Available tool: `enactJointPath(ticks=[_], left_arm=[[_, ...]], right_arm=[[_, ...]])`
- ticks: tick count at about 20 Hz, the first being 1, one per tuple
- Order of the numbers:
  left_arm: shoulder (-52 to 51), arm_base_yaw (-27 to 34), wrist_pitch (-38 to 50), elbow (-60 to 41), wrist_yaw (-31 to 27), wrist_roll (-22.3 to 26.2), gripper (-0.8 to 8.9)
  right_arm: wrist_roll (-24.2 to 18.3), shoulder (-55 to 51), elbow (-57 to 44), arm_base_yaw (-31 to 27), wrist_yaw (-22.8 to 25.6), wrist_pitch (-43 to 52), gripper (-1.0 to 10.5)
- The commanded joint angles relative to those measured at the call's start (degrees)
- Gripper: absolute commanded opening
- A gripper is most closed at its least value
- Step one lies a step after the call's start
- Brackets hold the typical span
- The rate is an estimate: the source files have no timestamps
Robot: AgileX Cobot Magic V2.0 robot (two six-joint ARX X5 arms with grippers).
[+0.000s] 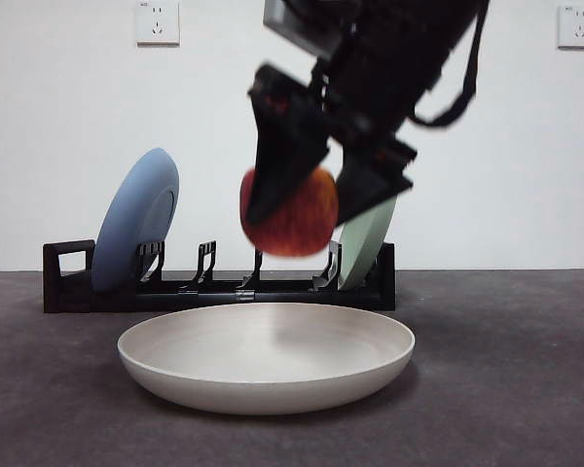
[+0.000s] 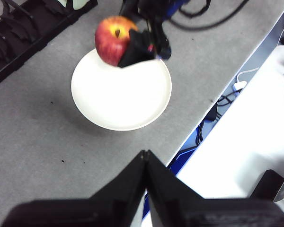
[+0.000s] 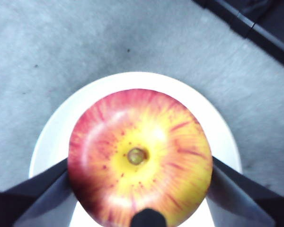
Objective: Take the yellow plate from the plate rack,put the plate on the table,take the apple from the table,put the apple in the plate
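**A:** Why's the apple (image 1: 292,216) hanging up in the air like that?

**B:** The right gripper (image 1: 316,199) has its jaws clamped on either side of it, stem end up toward the wrist camera. It's held above the plate (image 1: 266,355), not touching it. In the right wrist view the plate's rim rings the apple almost all the way round, so it looks lined up pretty well over the middle. My guess is it's about to be lowered in.

**A:** And the plate's already out of the rack (image 1: 219,284)?

**B:** Yep, flat on the table (image 1: 526,389), just in front of the rack. A blue plate (image 1: 136,229) and a pale green plate (image 1: 368,241) are standing in the slots behind it.

**A:** What's the arm doing pose-wise?

**B:** It comes in from the upper right of the front view, big and dark, angled down toward the left, so the gripper is tilted rather than pointing straight down. It's a bit blurry there.

**A:** Left arm?

**B:** The left gripper (image 2: 146,163) is parked well off to the side, jaws pressed together on nothing, looking across at the plate.
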Motion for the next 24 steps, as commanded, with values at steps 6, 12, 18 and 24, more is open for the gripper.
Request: enactJointPath(ticks=[6,12,18,24], left_arm=[[1.7,-0.1,0.4,-0.2,1.5,1.8,-0.07],[1.7,-0.1,0.4,-0.2,1.5,2.0,-0.07],[1.7,-0.1,-0.2,-0.2,1.5,2.0,-0.07],[1.7,-0.1,-0.1,-0.2,1.5,2.2,-0.07]], right_arm=[[1.5,0.6,-8.6,0.1,0.0,8.6,-0.1],[1.7,3.7,-10.2,0.1,0.0,9.9,-0.1],[2.1,5.7,-10.2,0.4,0.2,10.3,-0.1],[2.7,6.7,-10.2,0.4,1.0,6.6,0.2]])
